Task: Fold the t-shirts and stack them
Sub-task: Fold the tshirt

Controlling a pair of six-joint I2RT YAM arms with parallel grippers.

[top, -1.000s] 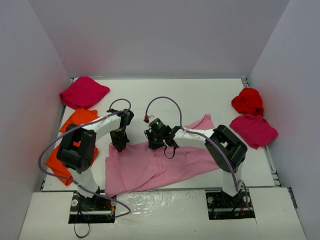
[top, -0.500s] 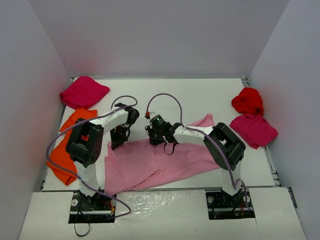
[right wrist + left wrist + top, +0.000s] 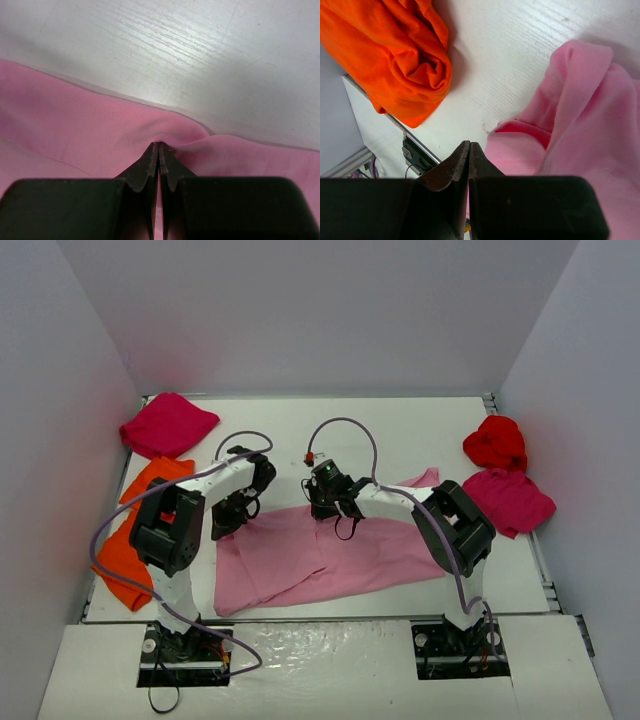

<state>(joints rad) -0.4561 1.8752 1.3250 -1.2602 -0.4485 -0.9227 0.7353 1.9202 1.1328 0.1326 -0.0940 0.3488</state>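
The light pink t-shirt [image 3: 330, 560] is pinched by the right tool [image 3: 158, 146]. It's spread over the counter [image 3: 400, 430].

Bright, even overhead light, soft faint shadows on the white desk [image 3: 420, 430], patchy glare on the glossy front panel [image 3: 330, 650] at 6 o'clock, wrist views crisp farther out, left tool [image 3: 469, 145] and right tool [image 3: 158, 146] blurred

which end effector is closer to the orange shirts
Left. The left end effector is beside the orange shirts, at the pink shirt's left edge. The right end effector is farther right, pinching the pink shirt's far edge near its middle.
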